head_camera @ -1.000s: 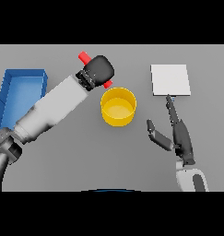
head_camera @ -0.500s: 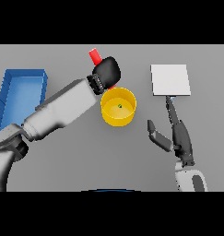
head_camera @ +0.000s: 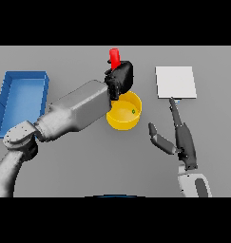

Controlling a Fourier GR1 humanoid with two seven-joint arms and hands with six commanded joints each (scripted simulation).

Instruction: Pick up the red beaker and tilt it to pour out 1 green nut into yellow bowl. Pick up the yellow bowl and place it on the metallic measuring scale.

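My left hand (head_camera: pixel 120 78) is shut on the red beaker (head_camera: pixel 114 57), held above the far rim of the yellow bowl (head_camera: pixel 122 117); only the beaker's upper end shows past the dark fingers. One green nut (head_camera: pixel 133 111) lies inside the bowl at its right side. The metallic measuring scale (head_camera: pixel 176 82), a pale square plate, lies to the right of the bowl. My right hand (head_camera: pixel 179 136) rests open in front of the scale, fingers straight and thumb spread toward the bowl.
A blue tray (head_camera: pixel 21 98) sits at the table's left side. My left forearm (head_camera: pixel 74 113) crosses the table from lower left and covers part of the bowl's left rim.
My left hand has carried the red beaker rightward over the bowl, and a green nut now lies in the bowl. The right hand has stayed put.
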